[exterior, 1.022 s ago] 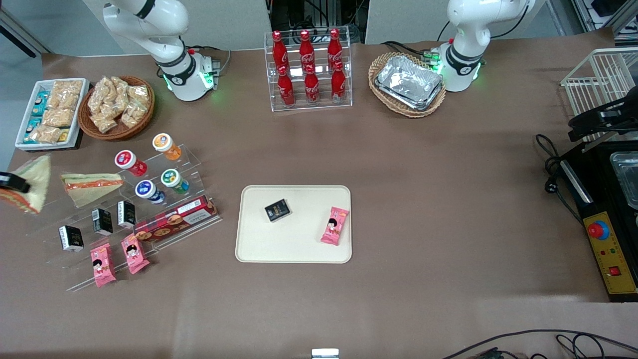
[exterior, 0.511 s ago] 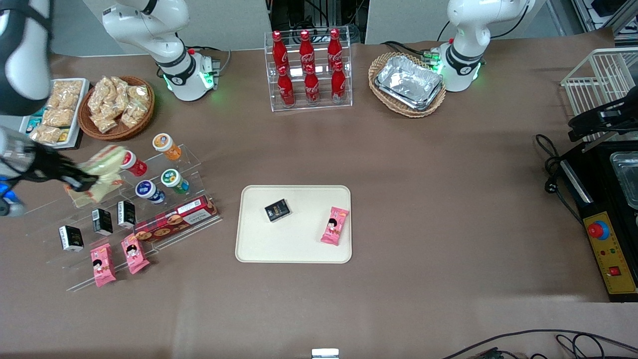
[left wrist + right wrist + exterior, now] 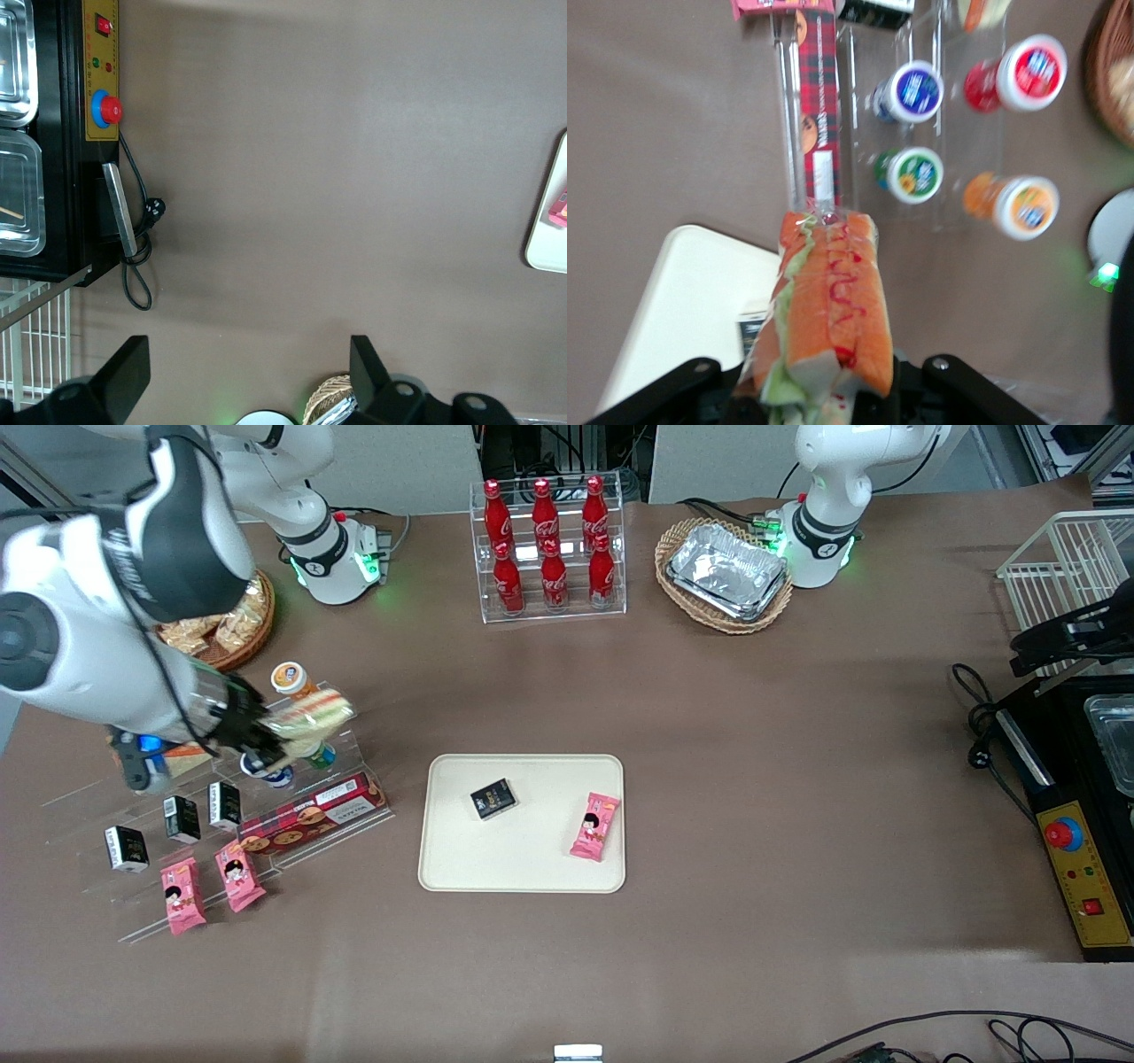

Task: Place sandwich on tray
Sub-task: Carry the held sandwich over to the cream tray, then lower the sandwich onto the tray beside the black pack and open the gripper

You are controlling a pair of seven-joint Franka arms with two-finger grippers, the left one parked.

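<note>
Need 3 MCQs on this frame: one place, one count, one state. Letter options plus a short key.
1. Where is the sandwich?
A. flat on the tray
B. held in the air above the clear display steps
C. in the wicker basket

2. How many items lie on the tray?
A. none
B. two
C. four

3. What state is the gripper in?
A. shut on the sandwich
B. open, holding nothing
C. shut on a red bottle

Key:
1 B: the front view shows the wedge at the arm's tip over the clear display steps, short of the tray.
2 B: only the black packet and the pink packet lie on it.
3 A: the right wrist view shows the sandwich clamped between the jaws.
</note>
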